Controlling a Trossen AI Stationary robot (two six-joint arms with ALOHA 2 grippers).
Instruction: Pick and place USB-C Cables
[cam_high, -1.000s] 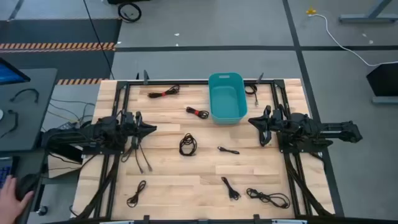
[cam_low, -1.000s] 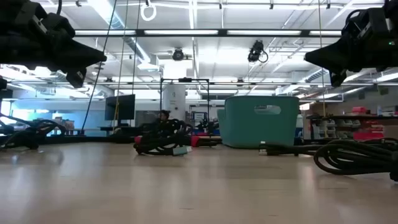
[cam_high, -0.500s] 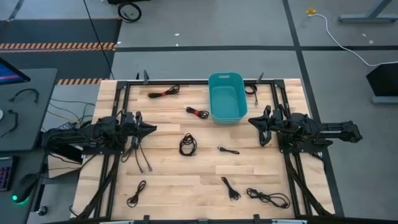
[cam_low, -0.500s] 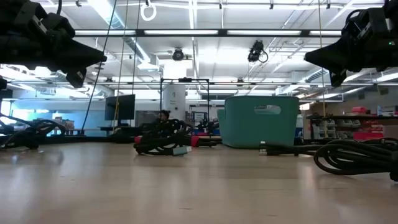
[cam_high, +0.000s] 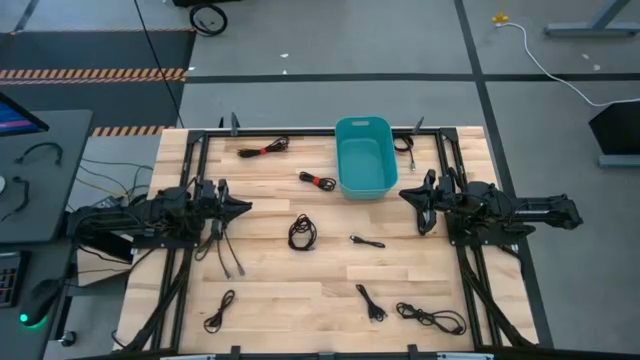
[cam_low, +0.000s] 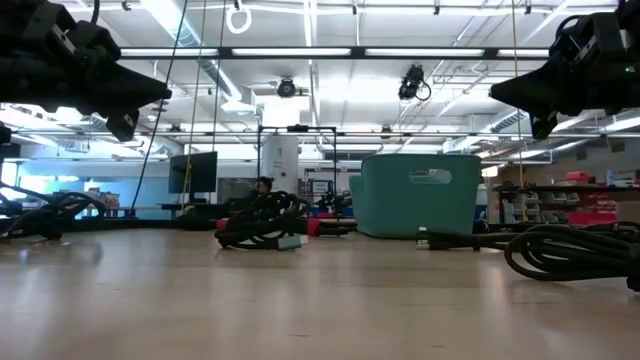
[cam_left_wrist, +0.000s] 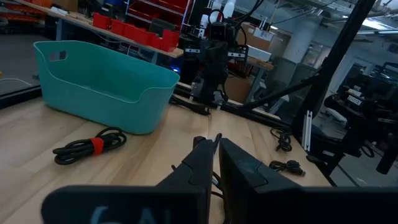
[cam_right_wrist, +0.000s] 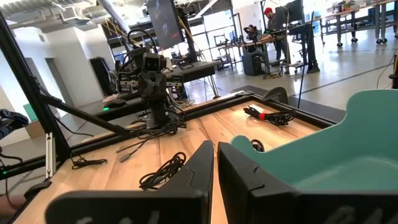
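Observation:
Several short black USB-C cables lie flat on the wooden table: two with red parts (cam_high: 263, 149) (cam_high: 317, 180), a coil (cam_high: 302, 232) at the middle, a small one (cam_high: 367, 241), and others near the front edge (cam_high: 220, 310) (cam_high: 370, 303) (cam_high: 432, 318). The teal bin (cam_high: 363, 157) stands at the far middle. My left gripper (cam_high: 245, 208) hovers shut above the table's left part. My right gripper (cam_high: 405, 195) hovers shut just right of the bin's near end. In the left wrist view, a red-banded cable (cam_left_wrist: 90, 146) lies beside the bin (cam_left_wrist: 106, 84).
Another cable (cam_high: 403, 143) lies by the bin's far right corner, and one (cam_high: 228, 250) trails under the left arm. A black metal frame (cam_high: 300, 131) runs around the table. Bare wood shows between the middle coil and the front cables.
Both arms have kept still. A person's hand that rested at the desk left of the table one second ago has gone out of view.

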